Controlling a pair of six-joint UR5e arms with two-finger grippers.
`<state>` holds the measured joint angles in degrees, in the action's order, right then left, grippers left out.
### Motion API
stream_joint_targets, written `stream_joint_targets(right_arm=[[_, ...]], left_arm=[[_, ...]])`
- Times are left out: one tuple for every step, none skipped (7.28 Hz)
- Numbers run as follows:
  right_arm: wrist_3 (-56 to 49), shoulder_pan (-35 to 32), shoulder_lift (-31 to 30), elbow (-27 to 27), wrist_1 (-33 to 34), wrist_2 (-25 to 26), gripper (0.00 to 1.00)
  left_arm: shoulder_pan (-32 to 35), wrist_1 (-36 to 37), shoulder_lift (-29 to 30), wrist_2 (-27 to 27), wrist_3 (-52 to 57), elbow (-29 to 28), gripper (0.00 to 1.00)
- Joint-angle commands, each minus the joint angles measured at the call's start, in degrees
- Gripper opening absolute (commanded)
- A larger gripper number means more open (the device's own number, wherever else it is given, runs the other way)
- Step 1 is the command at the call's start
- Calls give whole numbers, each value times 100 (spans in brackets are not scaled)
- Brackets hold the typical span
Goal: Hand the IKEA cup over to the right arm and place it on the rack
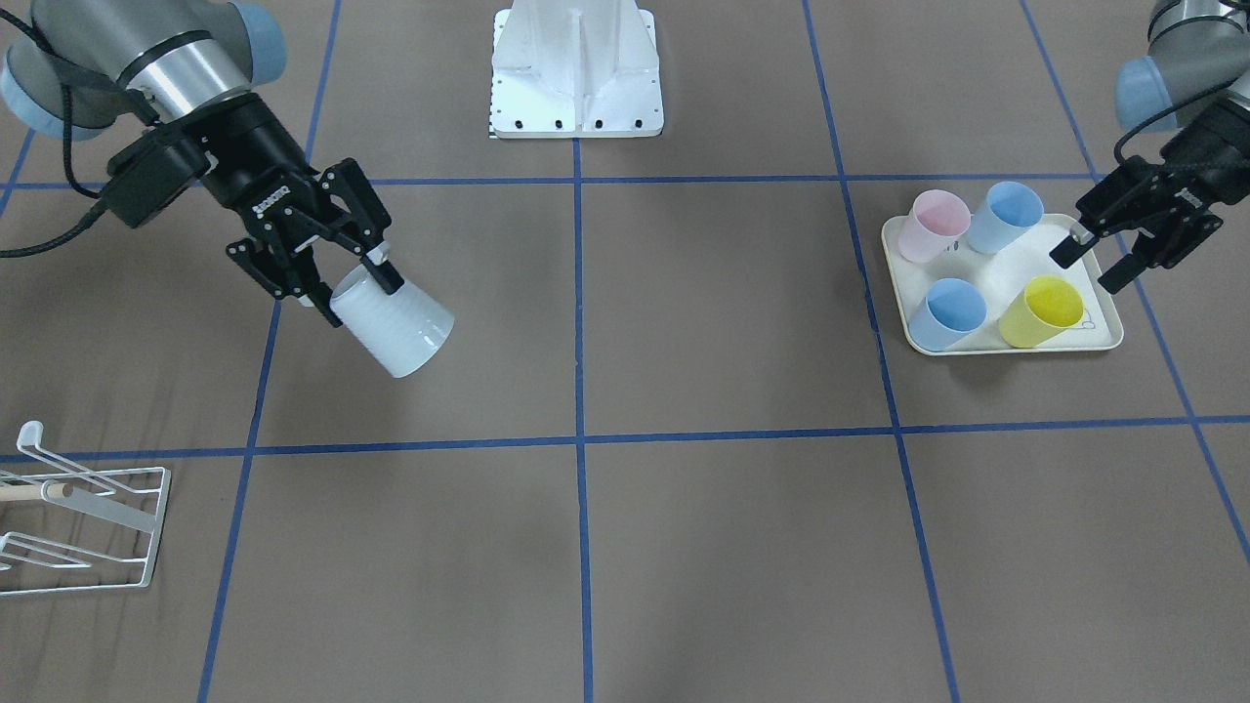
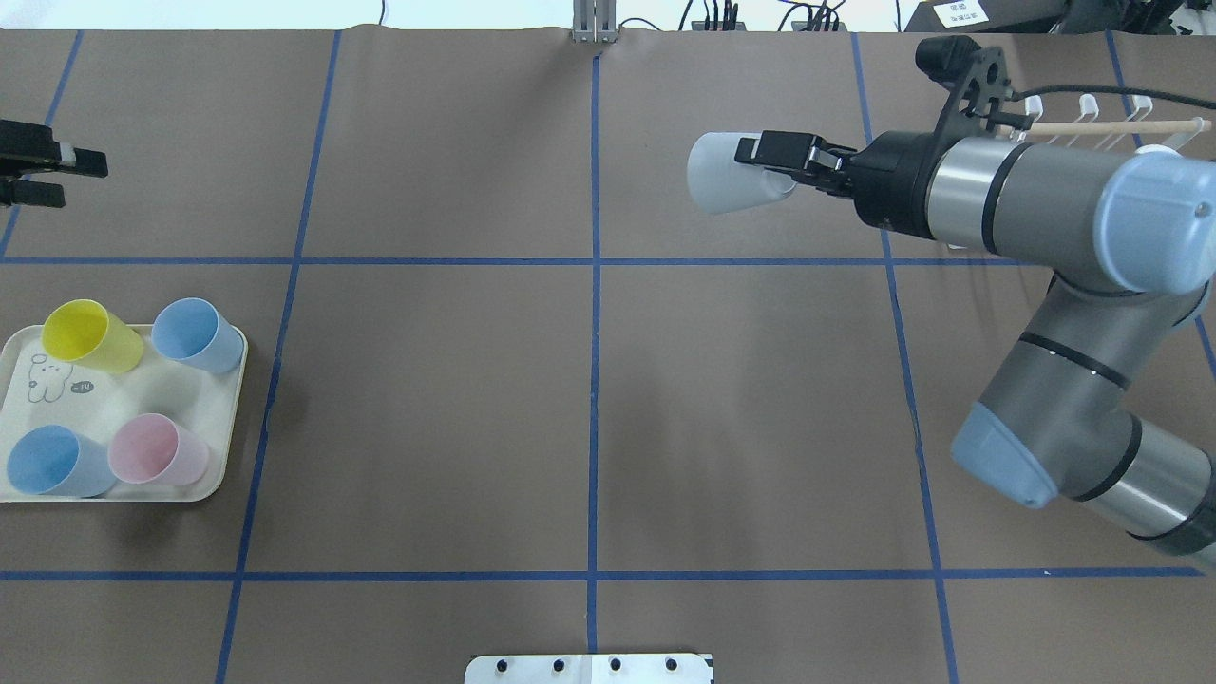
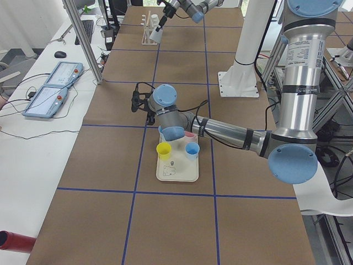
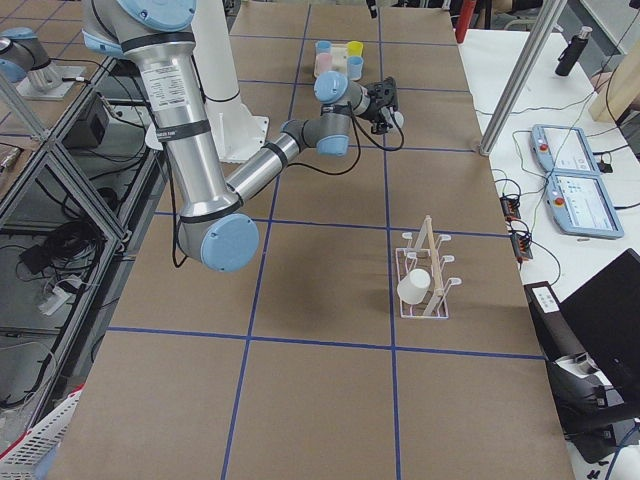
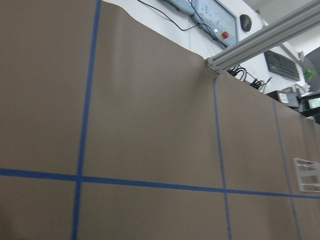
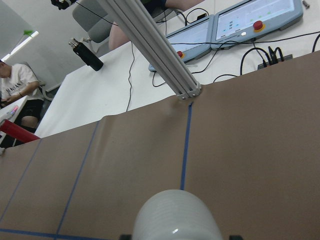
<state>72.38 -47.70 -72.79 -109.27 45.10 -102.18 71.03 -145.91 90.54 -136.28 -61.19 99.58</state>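
Observation:
My right gripper (image 1: 354, 290) is shut on the narrow end of a white ribbed IKEA cup (image 1: 395, 330), which it holds on its side above the table, wide end pointing away. The overhead view shows this cup (image 2: 727, 174) and gripper (image 2: 777, 163) just right of the centre line, and the right wrist view has the cup (image 6: 177, 216) at its bottom edge. The white wire rack (image 1: 93, 527) with its wooden dowel stands further to the robot's right, partly behind the right arm overhead (image 2: 1107, 119). Beyond the tray, my left gripper (image 1: 1094, 260) is open with nothing in it.
A cream tray (image 1: 1025, 268) on the robot's left carries a yellow cup (image 1: 1043, 310), a pink cup (image 1: 933, 225) and two blue ones. The exterior right view shows a white cup (image 4: 413, 287) at the rack (image 4: 430, 270). The robot's white base plate (image 1: 576, 93) sits at the table's edge.

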Motion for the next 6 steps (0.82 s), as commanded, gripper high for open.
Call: stream_joint_targets(right_arm=[[-1333,-1044,-260,2,848,-1228,10],[-1967,-1501,-575,20,1052,-1712,10],[-2530,-1897,-804,28,1428,-2004,10],[-3214,-2101,-981,29,1971,-2033,10],[-4204,-2329,-1165,72,2325,-2103,10],[-4684,-2532,-1158,107,2868,-2200,9]], left_arm=[[148,509,-229,249,837,-70,99],[105,554,-291,477,994,-79,99],[104,563,-431,532,1291,-96,99],[96,607,-441,602,1294,-70,99],[96,607,-441,603,1294,-79,99],[96,607,-467,611,1285,-53,99]])
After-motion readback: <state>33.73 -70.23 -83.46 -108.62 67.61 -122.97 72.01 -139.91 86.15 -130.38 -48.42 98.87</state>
